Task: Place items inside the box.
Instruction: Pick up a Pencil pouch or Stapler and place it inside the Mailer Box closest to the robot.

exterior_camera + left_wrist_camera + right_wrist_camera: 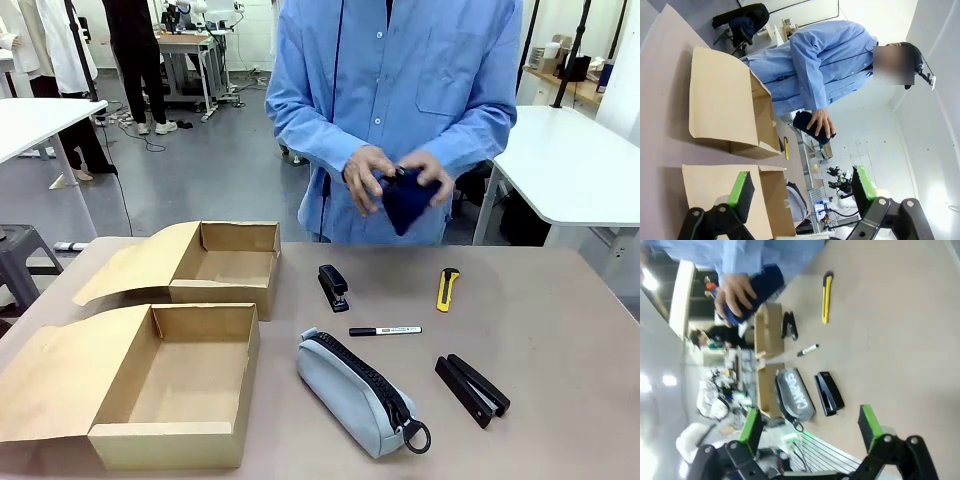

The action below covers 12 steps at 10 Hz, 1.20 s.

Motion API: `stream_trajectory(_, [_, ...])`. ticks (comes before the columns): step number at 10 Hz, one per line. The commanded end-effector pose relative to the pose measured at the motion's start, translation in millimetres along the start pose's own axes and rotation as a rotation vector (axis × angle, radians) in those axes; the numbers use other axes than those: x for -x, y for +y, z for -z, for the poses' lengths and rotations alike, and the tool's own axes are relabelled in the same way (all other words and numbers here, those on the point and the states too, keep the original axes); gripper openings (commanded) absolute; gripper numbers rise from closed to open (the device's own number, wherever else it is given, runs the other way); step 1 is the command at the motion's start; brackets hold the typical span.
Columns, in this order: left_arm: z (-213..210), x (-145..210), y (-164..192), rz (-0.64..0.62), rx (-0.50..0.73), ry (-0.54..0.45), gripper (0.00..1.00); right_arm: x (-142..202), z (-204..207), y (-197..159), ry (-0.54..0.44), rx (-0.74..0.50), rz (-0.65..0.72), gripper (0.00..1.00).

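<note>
left end effector (pixel 802 189) and right end effector (pixel 810 424) both apart, empty. grey pouch (pixel 355 395), marker (pixel 385 331), far stapler (pixel 333 286), near stapler (pixel 472 389) lie on counter (pixel 560 330), beside near box (pixel 165 445), none inside. risk: soft pouch may sag or slip from an off-centre pinch, nudging the marker.

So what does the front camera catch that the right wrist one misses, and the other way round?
Front view: you look down into both open cardboard boxes. Right wrist view: that arm's own jaws, green pads wide apart, and white lettering on the grey pouch. Both: the pouch, two black staplers, the marker, the yellow cutter and the person's hands around something dark blue.
</note>
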<state>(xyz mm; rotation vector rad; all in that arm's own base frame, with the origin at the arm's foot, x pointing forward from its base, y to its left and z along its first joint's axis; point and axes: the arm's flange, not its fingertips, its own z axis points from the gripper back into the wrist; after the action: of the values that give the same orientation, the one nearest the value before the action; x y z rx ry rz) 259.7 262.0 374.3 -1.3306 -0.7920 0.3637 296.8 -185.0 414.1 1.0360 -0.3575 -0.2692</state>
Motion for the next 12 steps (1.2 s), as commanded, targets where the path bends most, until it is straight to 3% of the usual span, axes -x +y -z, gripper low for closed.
stream_trajectory(1, [1.3,-0.1,-0.8,0.023,0.026,-0.023,1.0,20.5,57.3,60.0,0.16,0.109,-0.111,1.0])
stream_trajectory(3, [1.3,-0.1,-0.8,0.023,0.026,-0.023,1.0,57.5,119.2,108.8,0.349,0.184,-0.163,1.0])
stream_trajectory(4, [1.3,-0.1,-0.8,0.023,0.026,-0.023,1.0,84.5,153.9,128.3,0.393,0.257,-0.193,1.0])
stream_trajectory(6, [1.3,-0.1,-0.8,0.023,0.026,-0.023,1.0,117.1,199.0,141.7,0.311,0.305,-0.221,1.0])
stream_trajectory(7, [1.3,-0.1,-0.8,0.023,0.026,-0.023,1.0,43.6,154.6,153.3,0.393,0.24,-0.206,1.0])
stream_trajectory(9, [1.3,-0.1,-0.8,0.023,0.026,-0.023,1.0,43.6,154.6,153.3,0.393,0.24,-0.206,1.0])
stream_trajectory(10, [1.3,-0.1,-0.8,0.023,0.026,-0.023,1.0,53.3,179.1,168.7,0.389,0.276,-0.22,1.0])
stream_trajectory(11, [1.3,-0.1,-0.8,0.023,0.026,-0.023,1.0,84.5,211.7,201.7,0.493,0.494,-0.38,1.0])
stream_trajectory(12, [1.3,-0.1,-0.8,0.023,0.026,-0.023,1.0,102.9,245.9,230.8,0.55,0.588,-0.466,1.0])
